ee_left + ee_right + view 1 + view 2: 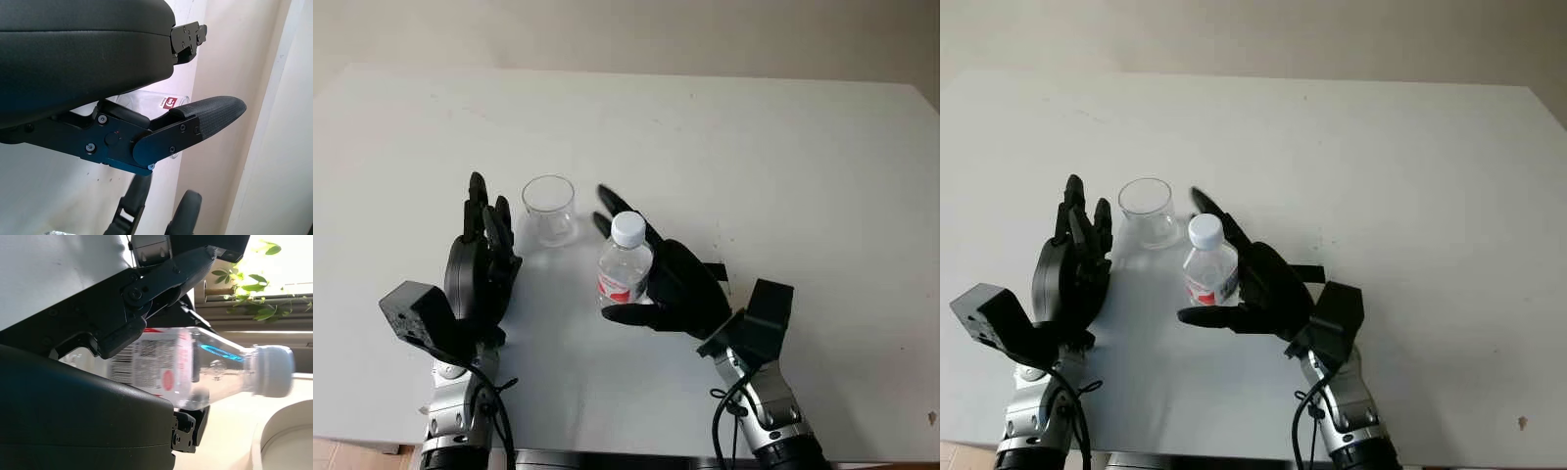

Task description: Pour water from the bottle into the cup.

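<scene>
You have a small clear plastic bottle (625, 269), glossy and smooth, with a matt white ribbed plastic cap (628, 228) and a shiny red-and-white printed label (619, 286), next to a clear, glossy plastic cup (549, 209). Both stand on a smooth, matt white counter (783, 176). Your left robot hand (481, 257) and right robot hand (658, 279) have smooth black plastic shells with finely textured matt fingertip pads (215, 111), on bare silvery metal wrists (766, 411).

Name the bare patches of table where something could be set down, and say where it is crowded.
Free: the far table beyond the cup, and the stretch to the right of the right hand. Crowded: the near middle, where the left hand, open, flanks the cup and the right hand surrounds the bottle.
</scene>
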`<state>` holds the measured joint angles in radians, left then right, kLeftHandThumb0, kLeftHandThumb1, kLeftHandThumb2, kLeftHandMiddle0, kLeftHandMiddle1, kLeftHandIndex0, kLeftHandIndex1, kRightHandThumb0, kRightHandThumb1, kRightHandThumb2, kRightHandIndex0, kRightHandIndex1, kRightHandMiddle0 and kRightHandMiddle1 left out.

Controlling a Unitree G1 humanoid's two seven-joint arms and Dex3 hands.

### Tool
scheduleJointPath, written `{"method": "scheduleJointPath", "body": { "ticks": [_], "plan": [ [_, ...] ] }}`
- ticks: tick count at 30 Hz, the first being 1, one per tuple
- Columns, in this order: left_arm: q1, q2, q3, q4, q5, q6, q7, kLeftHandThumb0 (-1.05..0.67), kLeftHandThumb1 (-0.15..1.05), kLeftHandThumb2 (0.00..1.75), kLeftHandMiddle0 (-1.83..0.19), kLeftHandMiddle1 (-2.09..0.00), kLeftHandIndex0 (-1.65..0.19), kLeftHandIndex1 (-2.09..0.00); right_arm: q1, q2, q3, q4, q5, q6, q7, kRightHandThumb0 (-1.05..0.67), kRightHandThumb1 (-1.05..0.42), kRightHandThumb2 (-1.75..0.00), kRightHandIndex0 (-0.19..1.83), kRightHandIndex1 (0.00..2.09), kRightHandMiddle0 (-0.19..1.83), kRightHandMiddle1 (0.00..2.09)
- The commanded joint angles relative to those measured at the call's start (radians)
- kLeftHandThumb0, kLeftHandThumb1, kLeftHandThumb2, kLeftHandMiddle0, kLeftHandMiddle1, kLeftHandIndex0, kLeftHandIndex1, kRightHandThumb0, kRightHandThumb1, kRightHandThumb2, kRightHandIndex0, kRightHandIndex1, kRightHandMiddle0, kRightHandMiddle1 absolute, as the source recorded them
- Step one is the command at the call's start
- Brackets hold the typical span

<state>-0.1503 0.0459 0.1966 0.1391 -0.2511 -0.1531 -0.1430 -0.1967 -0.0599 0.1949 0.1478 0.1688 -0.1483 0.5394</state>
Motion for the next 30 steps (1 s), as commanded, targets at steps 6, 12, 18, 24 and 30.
{"method": "scheduleJointPath", "body": {
  "ticks": [6,12,18,24,30],
  "plan": [
    [0.01,-0.009,-0.004,-0.009,0.009,-0.012,0.012,-0.76,1.05,0.79,0.11,-0.05,0.18,-0.05,-0.028,-0.035,0.028,-0.033,-0.095,-0.043,-0.015,-0.46,-0.83,-0.06,0.99,2.09,0.85,2.09],
    [0.009,-0.007,-0.001,-0.007,0.007,-0.015,0.014,-0.77,1.05,0.77,0.11,-0.06,0.17,-0.06,-0.029,-0.074,0.047,-0.064,-0.16,-0.033,-0.017,-0.32,-0.91,-0.06,1.82,2.09,1.68,2.09],
    [0.002,-0.006,0.0,0.0,-0.001,-0.021,0.003,-0.77,1.05,0.76,0.11,-0.05,0.18,-0.05,-0.023,-0.088,0.049,-0.067,-0.165,-0.042,-0.009,-0.24,-0.94,-0.06,1.82,2.09,1.74,2.09],
    [-0.006,-0.004,0.002,0.006,-0.003,-0.022,0.0,-0.76,1.05,0.76,0.11,-0.05,0.18,-0.05,-0.031,-0.084,0.046,-0.034,-0.176,-0.083,-0.029,-0.2,-1.02,-0.09,1.79,2.09,1.75,2.09],
    [-0.014,-0.002,0.005,0.008,-0.002,-0.017,0.004,-0.77,1.05,0.75,0.1,-0.06,0.17,-0.06,-0.159,-0.072,-0.012,0.056,-0.201,-0.09,-0.135,-0.2,-1.05,-0.18,1.83,2.09,1.81,2.09]
  ]
}}
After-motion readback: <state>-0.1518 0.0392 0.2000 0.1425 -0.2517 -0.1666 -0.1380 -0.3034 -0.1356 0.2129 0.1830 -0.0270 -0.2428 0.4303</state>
